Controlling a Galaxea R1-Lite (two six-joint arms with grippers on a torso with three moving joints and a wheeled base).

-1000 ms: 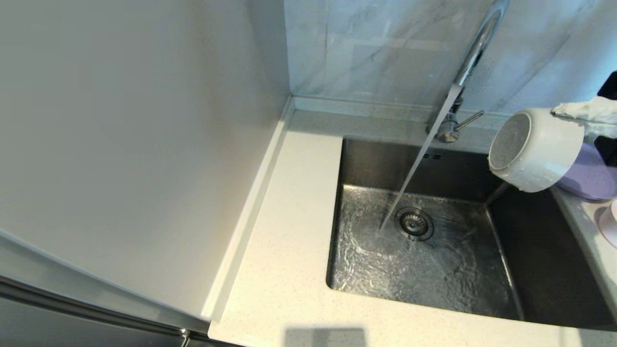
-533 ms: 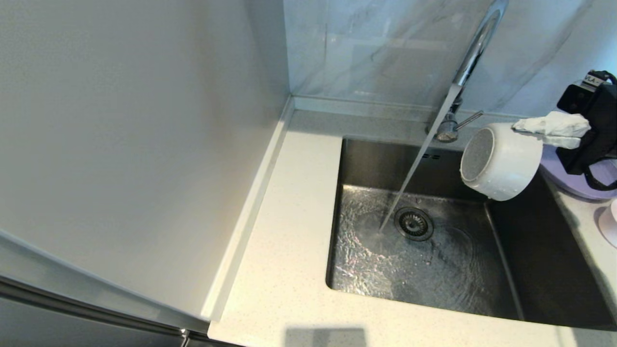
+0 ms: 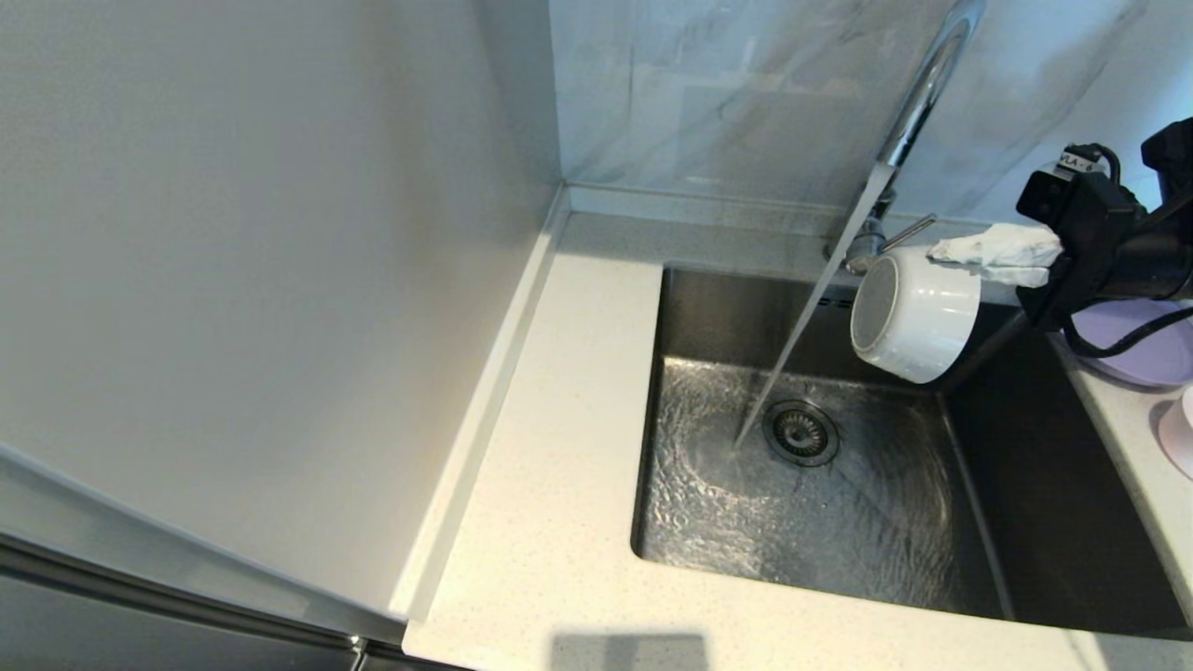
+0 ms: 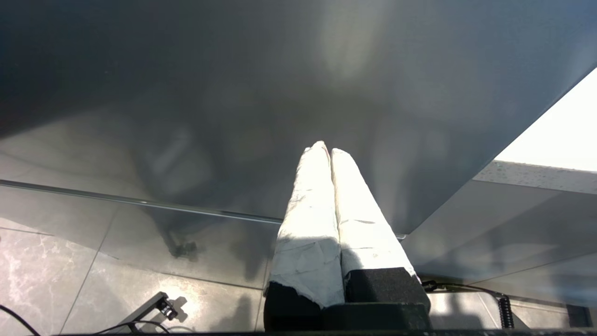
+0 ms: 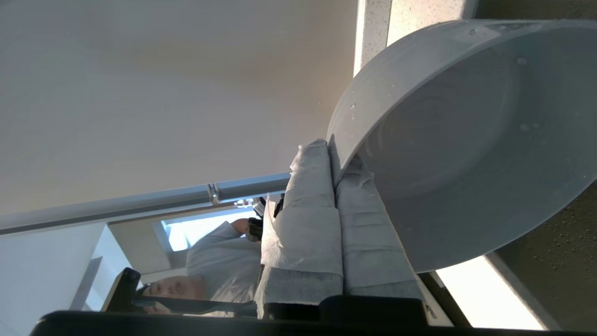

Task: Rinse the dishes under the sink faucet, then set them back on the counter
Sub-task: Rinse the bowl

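The whitish bowl [image 3: 918,317] hangs on its side above the back right of the sink [image 3: 708,308], its base facing the water stream [image 3: 802,326] that runs from the faucet [image 3: 918,93]. The bowl's base sits just right of the stream, apart from it. My right gripper [image 3: 937,253] is shut on the bowl's upper rim, one white-wrapped finger inside and one outside [image 5: 326,145]. The lilac plate [image 3: 1132,359] and the pale pink dish [image 3: 1182,438] lie on the counter [image 3: 559,466] to the sink's right. My left gripper [image 4: 325,148] is shut on nothing, parked away from the sink.
Water swirls over the sink floor around the drain strainer [image 3: 800,432]. The faucet lever [image 3: 909,233] sticks out right behind the bowl. A tall pale cabinet side [image 3: 233,280] borders the counter on the left. A marble-look wall [image 3: 727,93] stands behind.
My right gripper has carried the bowl leftward over the sink, closer to the stream. More of the right arm has come into view.
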